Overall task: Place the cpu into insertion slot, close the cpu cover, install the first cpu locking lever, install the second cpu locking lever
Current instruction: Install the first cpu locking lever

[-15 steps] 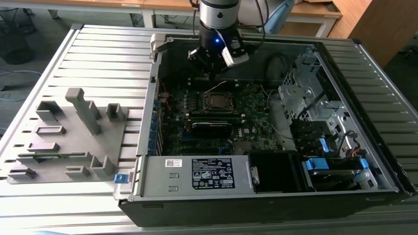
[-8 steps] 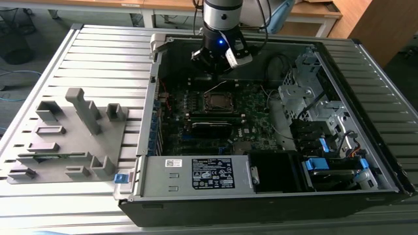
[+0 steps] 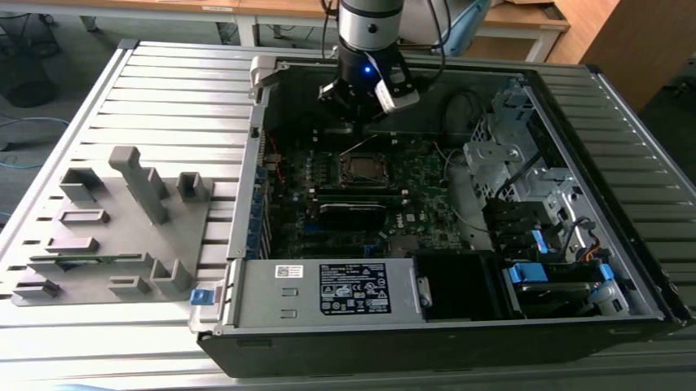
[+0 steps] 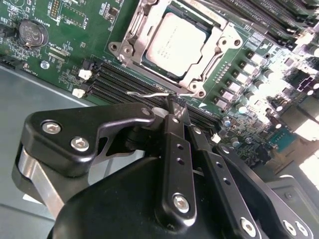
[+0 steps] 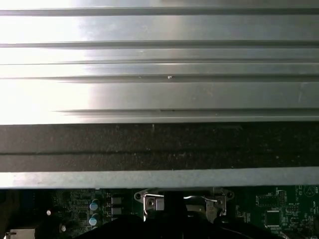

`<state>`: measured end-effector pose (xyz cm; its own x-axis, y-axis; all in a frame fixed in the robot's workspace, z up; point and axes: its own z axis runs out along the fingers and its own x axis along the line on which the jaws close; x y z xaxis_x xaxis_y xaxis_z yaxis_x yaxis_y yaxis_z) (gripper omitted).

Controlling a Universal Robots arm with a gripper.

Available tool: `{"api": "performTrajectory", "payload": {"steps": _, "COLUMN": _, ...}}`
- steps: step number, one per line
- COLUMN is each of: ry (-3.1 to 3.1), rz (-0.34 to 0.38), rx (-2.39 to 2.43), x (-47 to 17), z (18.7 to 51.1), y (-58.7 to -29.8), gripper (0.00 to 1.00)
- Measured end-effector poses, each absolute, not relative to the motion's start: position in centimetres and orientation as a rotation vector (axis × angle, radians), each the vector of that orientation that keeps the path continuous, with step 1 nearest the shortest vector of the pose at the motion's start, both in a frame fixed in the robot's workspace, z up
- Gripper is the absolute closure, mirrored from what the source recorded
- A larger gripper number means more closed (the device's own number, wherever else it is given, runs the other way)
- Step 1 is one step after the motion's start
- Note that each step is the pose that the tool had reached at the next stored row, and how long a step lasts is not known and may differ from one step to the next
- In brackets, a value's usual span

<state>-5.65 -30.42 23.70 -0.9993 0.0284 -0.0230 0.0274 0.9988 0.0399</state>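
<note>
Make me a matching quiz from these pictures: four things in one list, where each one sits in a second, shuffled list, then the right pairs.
Things
1. cpu
2. gripper
3. power-supply box
4. grey fixture tray

Places
A. outside the computer case, at the exterior view's left
B. lying flat in the window of the cpu cover
C. inside the case, against the wall nearest the exterior camera
D. tip right by the thin wire lever beside the socket

Pairs: 1-B, 2-D, 3-C, 4-A
</note>
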Motion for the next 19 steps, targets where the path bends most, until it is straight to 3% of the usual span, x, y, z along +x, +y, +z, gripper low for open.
{"api": "performTrajectory", "payload": {"steps": 8, "ry": 3.117, "rz": 0.067, "rx": 0.044, "x": -5.64, "z": 23.45, "y": -30.42, "gripper": 0.89}}
{"api": "performTrajectory", "payload": {"steps": 13, "ry": 3.116, "rz": 0.128, "rx": 0.044, "x": -5.64, "z": 23.45, "y": -30.42, "gripper": 0.89}}
{"api": "performTrajectory", "payload": {"steps": 19, "ry": 3.114, "rz": 0.143, "rx": 0.059, "x": -5.64, "z": 23.37, "y": -30.74, "gripper": 0.89}}
